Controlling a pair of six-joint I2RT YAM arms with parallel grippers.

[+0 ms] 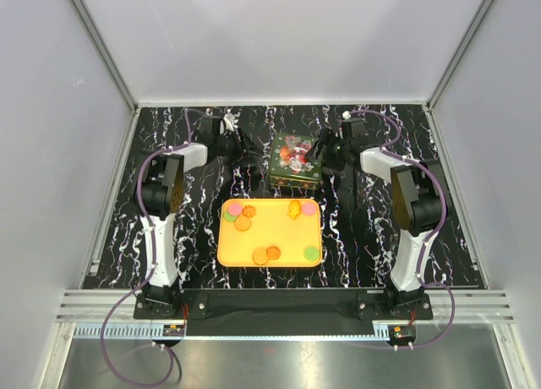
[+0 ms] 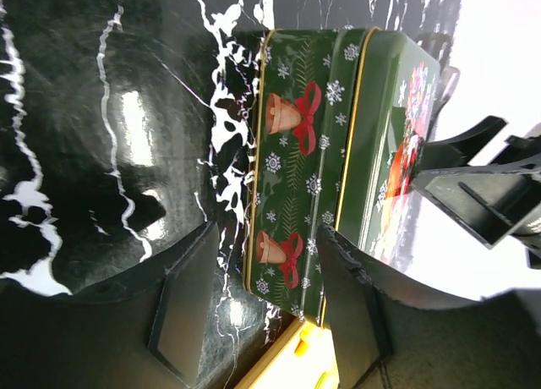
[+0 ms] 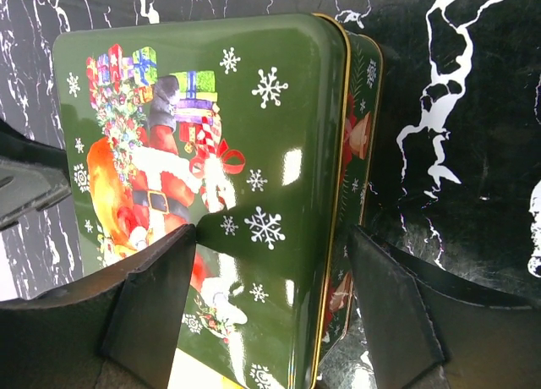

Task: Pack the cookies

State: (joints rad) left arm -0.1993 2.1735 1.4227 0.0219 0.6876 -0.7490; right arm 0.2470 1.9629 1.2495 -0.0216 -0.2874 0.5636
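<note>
The cookies (image 1: 260, 256) are small flat discs, mostly orange with a few pink and green, lying scattered on a yellow tray (image 1: 228, 252). Behind the tray stands a green Christmas tin (image 1: 295, 161) with its lid on. The tin also shows in the left wrist view (image 2: 296, 152) and the right wrist view (image 3: 279, 127). My left gripper (image 1: 249, 156) (image 2: 266, 304) is open, its jaws just left of the tin. My right gripper (image 1: 319, 155) (image 3: 270, 296) is open, its jaws straddling the tin's right edge. Neither holds anything.
The black marbled table (image 1: 194, 237) is boxed in by white walls at the back and sides. The yellow tray's corner shows below the tin in the left wrist view (image 2: 287, 368). The opposite gripper shows beyond the tin in each wrist view.
</note>
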